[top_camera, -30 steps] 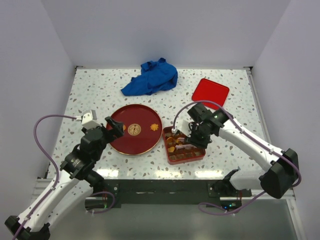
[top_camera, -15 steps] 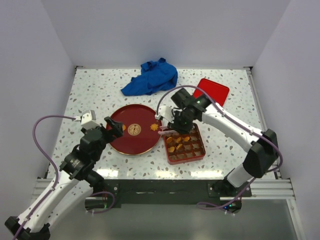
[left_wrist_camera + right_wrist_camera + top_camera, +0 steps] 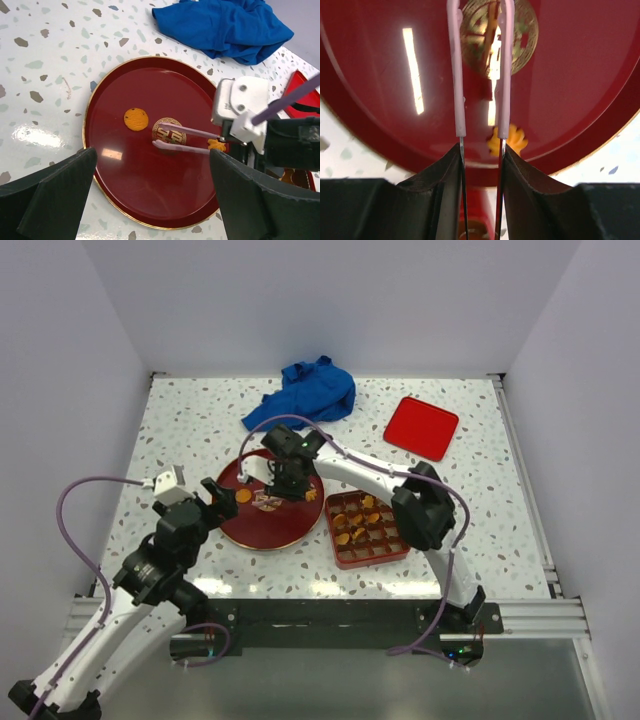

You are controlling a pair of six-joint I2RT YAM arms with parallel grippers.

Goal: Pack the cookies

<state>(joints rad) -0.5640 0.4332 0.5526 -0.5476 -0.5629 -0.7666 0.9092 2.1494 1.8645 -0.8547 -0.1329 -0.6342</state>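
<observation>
Pink tweezers run off the top edge — tips unseen; flower cookie half behind one prong.

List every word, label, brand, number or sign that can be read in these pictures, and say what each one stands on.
No words, numbers or brand labels can be read in any view.
Gold round emblem at the centre of the dark red round plate: an ornamental sign, too blurred to read, and partly crossed by the pink tweezers.
</observation>
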